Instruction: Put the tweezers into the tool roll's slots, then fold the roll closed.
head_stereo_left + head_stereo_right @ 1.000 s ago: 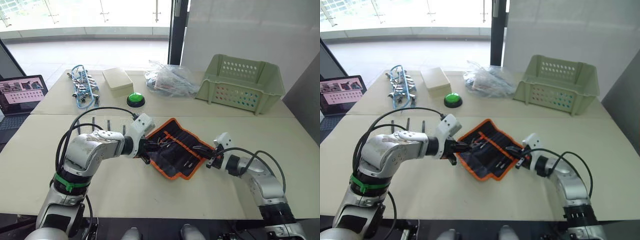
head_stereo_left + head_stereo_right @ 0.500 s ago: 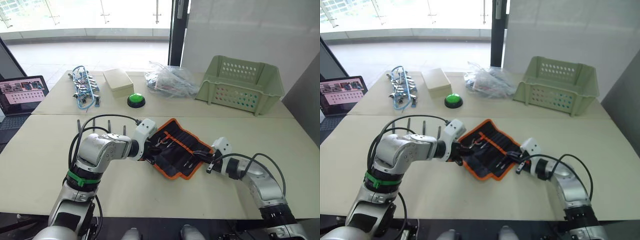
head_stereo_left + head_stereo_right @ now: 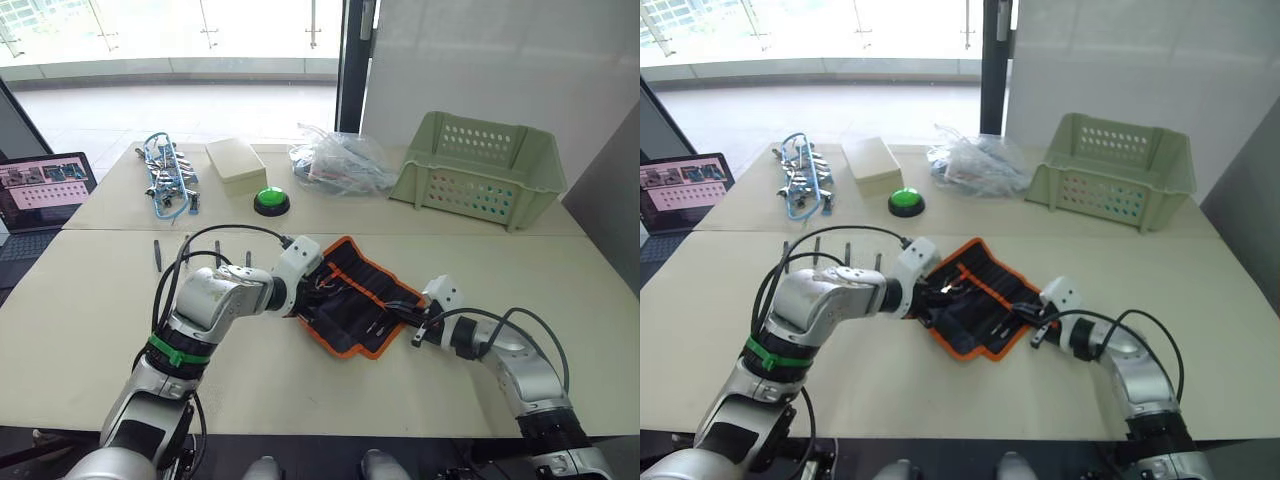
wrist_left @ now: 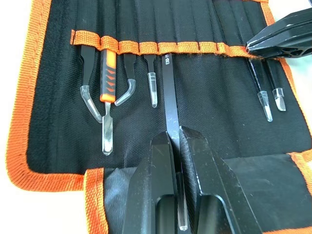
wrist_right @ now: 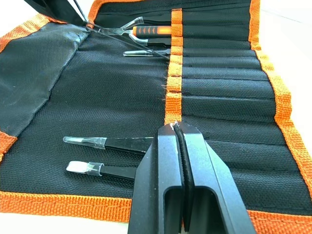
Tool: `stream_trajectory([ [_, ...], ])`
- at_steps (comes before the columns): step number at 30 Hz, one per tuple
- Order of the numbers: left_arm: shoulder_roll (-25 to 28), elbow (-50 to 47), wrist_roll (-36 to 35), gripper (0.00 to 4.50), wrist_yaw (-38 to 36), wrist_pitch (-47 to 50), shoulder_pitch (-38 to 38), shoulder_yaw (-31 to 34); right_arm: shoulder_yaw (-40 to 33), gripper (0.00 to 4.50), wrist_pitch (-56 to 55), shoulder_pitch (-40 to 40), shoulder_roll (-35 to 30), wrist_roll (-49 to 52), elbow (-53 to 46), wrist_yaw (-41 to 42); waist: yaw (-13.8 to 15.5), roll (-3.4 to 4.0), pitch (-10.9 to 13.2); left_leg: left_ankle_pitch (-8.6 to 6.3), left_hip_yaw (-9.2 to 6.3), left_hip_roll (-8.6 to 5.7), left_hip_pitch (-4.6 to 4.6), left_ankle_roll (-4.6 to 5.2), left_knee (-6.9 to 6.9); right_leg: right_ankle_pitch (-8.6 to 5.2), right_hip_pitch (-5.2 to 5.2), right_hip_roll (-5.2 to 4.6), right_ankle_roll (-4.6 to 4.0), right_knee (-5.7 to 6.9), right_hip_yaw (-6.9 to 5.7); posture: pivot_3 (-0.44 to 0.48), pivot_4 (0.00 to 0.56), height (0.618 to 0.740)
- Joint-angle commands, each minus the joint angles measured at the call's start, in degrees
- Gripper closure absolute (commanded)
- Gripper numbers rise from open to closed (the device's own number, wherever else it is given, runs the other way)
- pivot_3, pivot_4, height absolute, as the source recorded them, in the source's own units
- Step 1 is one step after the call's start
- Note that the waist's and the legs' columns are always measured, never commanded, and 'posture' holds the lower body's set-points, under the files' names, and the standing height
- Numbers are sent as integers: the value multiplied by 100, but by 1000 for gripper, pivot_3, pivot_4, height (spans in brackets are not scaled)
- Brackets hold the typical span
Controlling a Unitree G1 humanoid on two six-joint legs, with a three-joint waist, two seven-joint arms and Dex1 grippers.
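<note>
**Beige worktop, both arms on open roll**

Beige worktop (image 3: 80, 330) by a glass wall carries everything. Left gripper (image 4: 175, 139) clamps a straight black tweezer (image 4: 168, 97), its upper end at the orange slot band. Left arm bent at elbow, forearm reaching in from the roll's left edge. Right gripper (image 5: 178, 127) has fingers pressed together on the orange band, nothing visibly between them; right forearm low, stretched in from the right. Tool roll (image 3: 352, 295) lies open mid-worktop, several tweezers slotted. Four loose tweezers (image 3: 157, 254) lie left of it. Behind: green button (image 3: 270, 200), cream box (image 3: 235, 164), blue-corded tools (image 3: 168, 175), plastic bag (image 3: 340, 160), green basket (image 3: 480, 170), laptop (image 3: 45, 185) far left.
</note>
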Motion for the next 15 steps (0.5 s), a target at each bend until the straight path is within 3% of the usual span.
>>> stream_trajectory([
  [1,4,20,294,4500,-50,-510,39,-305,227,4447,206,227,41,-205,333,-11,-1,-4,-4,0,0,0,0,0,0,0,0,0,0,0,0,0,150,740],
  [15,-696,1228,1334,4500,115,-2200,161,-736,366,4447,372,268,87,-282,602,-43,7,-15,-51,-1,-1,0,58,2,-1,-2,74,1,3,-15,-2,0,150,740],
])
